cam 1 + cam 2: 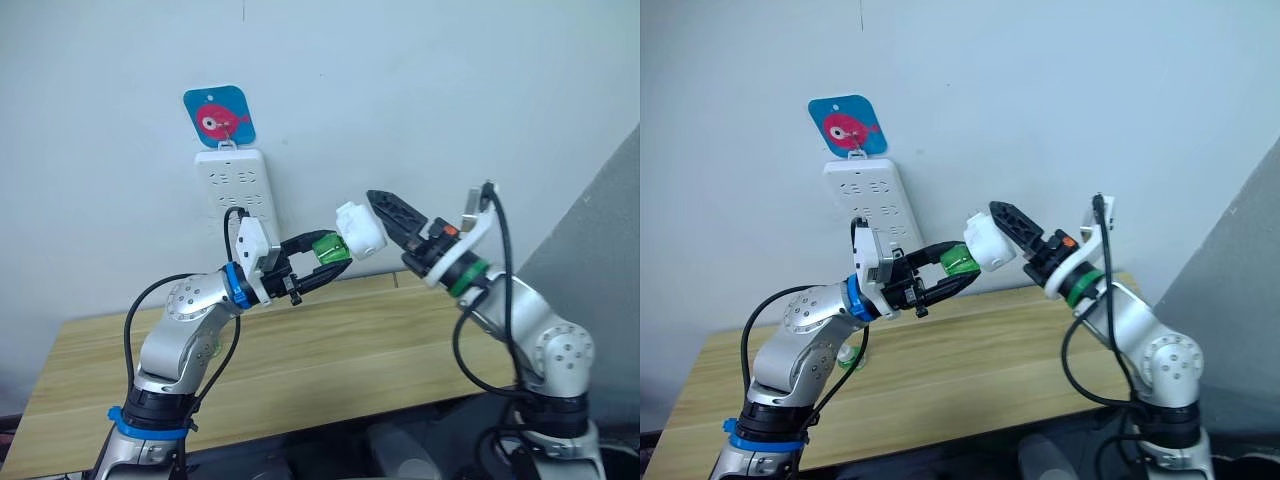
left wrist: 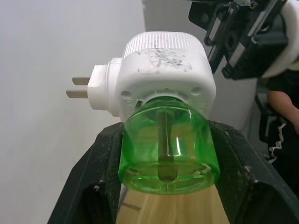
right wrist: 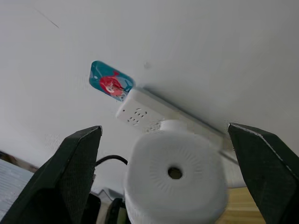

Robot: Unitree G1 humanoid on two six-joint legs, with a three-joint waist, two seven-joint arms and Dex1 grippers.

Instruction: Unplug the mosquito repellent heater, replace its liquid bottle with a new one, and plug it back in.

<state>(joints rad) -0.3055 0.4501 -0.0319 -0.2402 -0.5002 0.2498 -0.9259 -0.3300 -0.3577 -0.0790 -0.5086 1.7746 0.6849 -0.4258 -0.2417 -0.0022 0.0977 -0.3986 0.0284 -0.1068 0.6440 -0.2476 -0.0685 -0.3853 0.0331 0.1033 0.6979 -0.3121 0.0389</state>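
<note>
You are looking at both arms raised above a wooden bench [image 1: 330,350], in front of a pale wall. The mosquito repellent heater [image 1: 360,230], a small white rounded unit, is unplugged and held in the air between the two arms, right of and below the white power strip [image 1: 236,186] that hangs on the wall. A green liquid bottle [image 2: 167,149] is seated in the heater's underside.

Your left claw [image 1: 322,262] is clamped on the green bottle, one black finger on each side of it. Your right claw [image 3: 174,179] stands apart, its two fingers spread wide either side of the heater's vented top without touching it. In the left wrist view the heater's two metal prongs [image 2: 78,87] point away from the right arm.

The step in hand looks to be separating the bottle from the heater. To do it well, close the right claw squarely on the white body, clear of the prongs and of the bottle's neck, and get a firm hold before you turn anything. Keep the left claw's grip steady, since a smooth round bottle could slip. Hold the pair over the bench so a dropped part lands there.

No brand or readable writing shows on the heater or bottle. A blue tag [image 1: 219,116] above the power strip carries a pink cartoon fish, with no legible words
</note>
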